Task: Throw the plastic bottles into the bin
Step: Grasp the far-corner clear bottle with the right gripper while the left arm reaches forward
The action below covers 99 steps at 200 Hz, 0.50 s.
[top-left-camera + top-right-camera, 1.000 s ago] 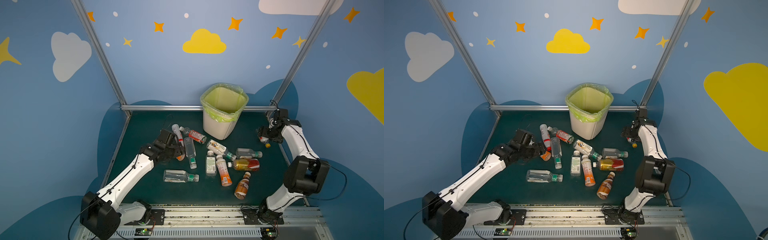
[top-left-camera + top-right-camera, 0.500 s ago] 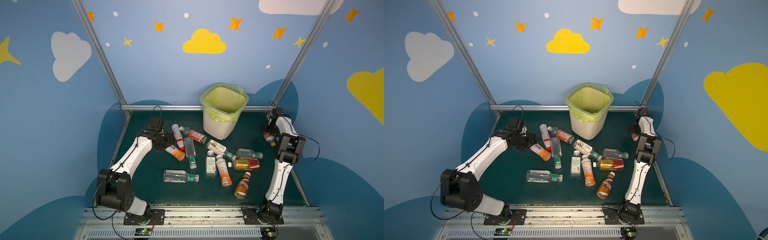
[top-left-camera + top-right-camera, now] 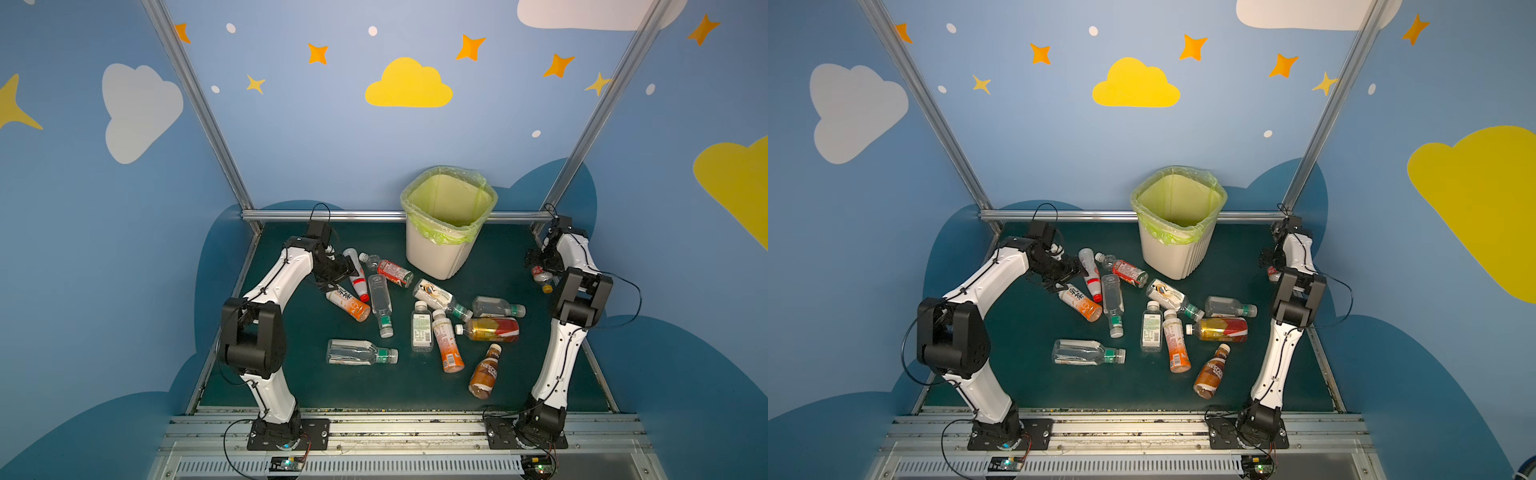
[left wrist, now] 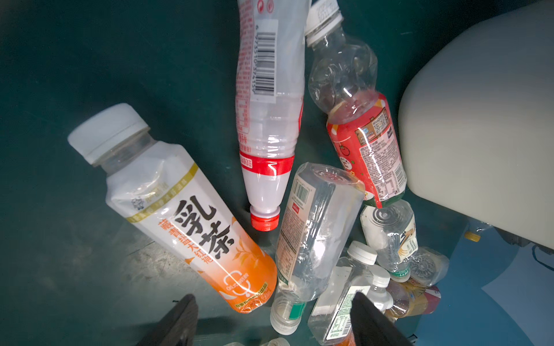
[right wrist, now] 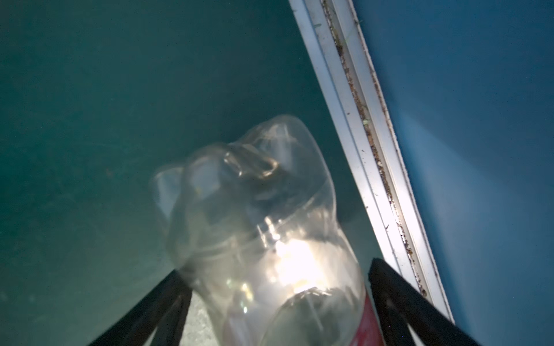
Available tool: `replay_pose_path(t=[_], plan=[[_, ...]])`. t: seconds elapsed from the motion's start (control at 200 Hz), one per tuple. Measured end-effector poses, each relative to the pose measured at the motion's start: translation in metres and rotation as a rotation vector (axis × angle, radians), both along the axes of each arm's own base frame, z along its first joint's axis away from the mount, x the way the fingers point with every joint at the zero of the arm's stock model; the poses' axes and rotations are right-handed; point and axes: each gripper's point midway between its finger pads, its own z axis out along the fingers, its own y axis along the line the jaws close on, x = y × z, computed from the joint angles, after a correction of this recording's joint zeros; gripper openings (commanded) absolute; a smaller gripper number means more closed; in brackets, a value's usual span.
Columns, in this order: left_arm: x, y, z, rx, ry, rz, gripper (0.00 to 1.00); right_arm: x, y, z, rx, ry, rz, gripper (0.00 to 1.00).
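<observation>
Read the dark green table as a clock face from above, with twelve at the back wall.

At ten o'clock the left gripper hangs low over the near end of the heap, jaws apart and holding nothing. In the left wrist view the base of an orange milk-tea bottle, lying flat, shows between its fingers. A milky red-capped bottle and a clear square bottle lie just beside it, and the three ends nearly meet.

From the centre out to four o'clock more plastic bottles lie on their sides, several touching. A clear green-capped bottle lies alone at seven o'clock, and a brown coffee bottle at five.

The bin stands upright between twelve and one o'clock, its yellow-green liner folded over the rim.

At two o'clock, hard against the side rail, the right gripper sits low over a clear red-labelled bottle lying on the table. Its jaws are spread wide on either side of that bottle. The right wrist view is blurred, but the bottle fills the space between the fingers, and they seem to close on its sides.
</observation>
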Motion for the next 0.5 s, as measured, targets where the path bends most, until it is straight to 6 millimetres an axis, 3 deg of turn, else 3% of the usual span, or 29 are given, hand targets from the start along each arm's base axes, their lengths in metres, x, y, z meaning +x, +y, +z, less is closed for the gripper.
replay_pose_path(t=[0.17, 0.496], plan=[[-0.003, 0.001, 0.0, 0.006, 0.01, -0.009, 0.81, 0.004, 0.003, 0.002, 0.026, -0.018, -0.018, 0.89], [-0.008, 0.003, 0.005, 0.016, 0.004, -0.017, 0.81, 0.01, 0.013, 0.007, 0.093, -0.051, -0.028, 0.64]])
